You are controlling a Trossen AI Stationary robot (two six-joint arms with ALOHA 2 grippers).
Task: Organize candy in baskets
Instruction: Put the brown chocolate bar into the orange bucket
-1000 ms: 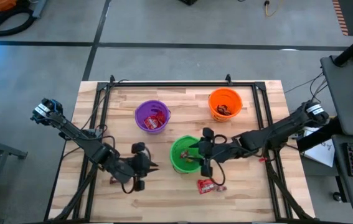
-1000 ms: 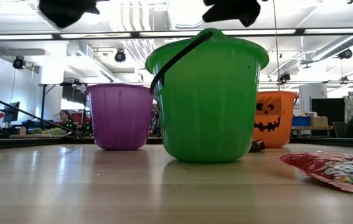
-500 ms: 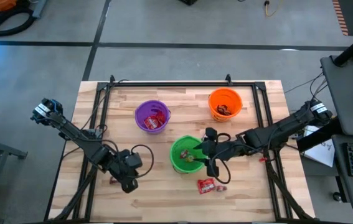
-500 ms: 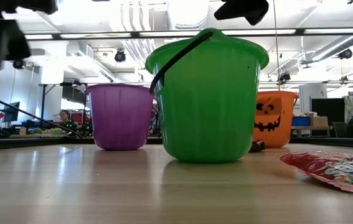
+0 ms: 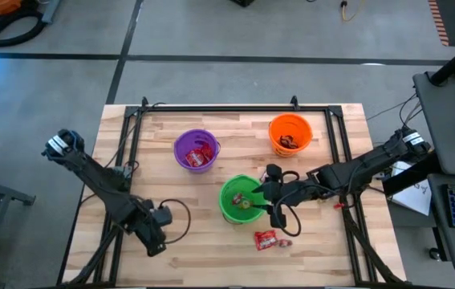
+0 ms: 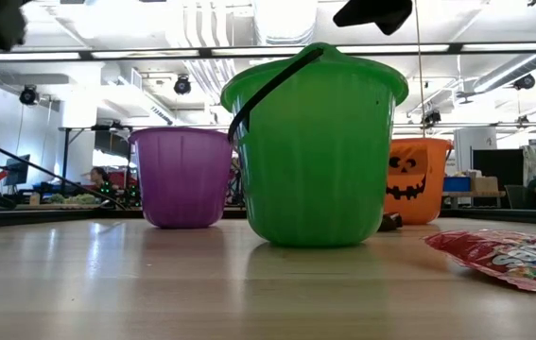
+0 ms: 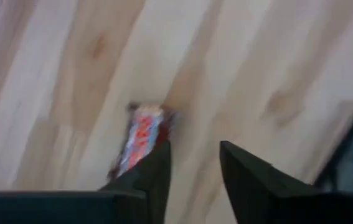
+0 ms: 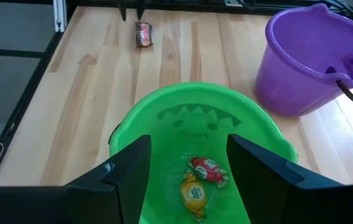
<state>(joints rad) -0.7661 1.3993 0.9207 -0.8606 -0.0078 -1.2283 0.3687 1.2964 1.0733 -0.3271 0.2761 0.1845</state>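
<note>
We are looking down on the wooden tabletop [image 5: 323, 241] with three baskets standing on it: the green basket [image 5: 241, 200] nearest the front, the purple basket [image 5: 194, 149] behind and to its left, the orange basket [image 5: 290, 134] well apart toward the back right. All three are holding candy already.

The right hand [image 8: 188, 163] is hovering over the green basket's open mouth, fingers spread and carrying nothing; two wrapped sweets [image 8: 200, 180] are lying on the basket floor directly beneath it.

The left hand [image 7: 192, 165] is sitting low over the front left of the tabletop, near the edge. Its fingers are parted, with a small red-wrapped candy bar [image 7: 140, 138] lying on the wood just beyond one fingertip; we are not seeing it pinched.

A shiny red candy packet [image 5: 266, 238] is lying loose in front of the green basket, not yet sorted.

Risks we are judging from here:
- the left fingers are standing beside the bar, not around it, so closing may nudge it away
- the bar is near the table frame, so a push could lodge it against the rail
- the right hand, low over the rim, could tip the light green basket if it swings sideways toward the red packet
</note>
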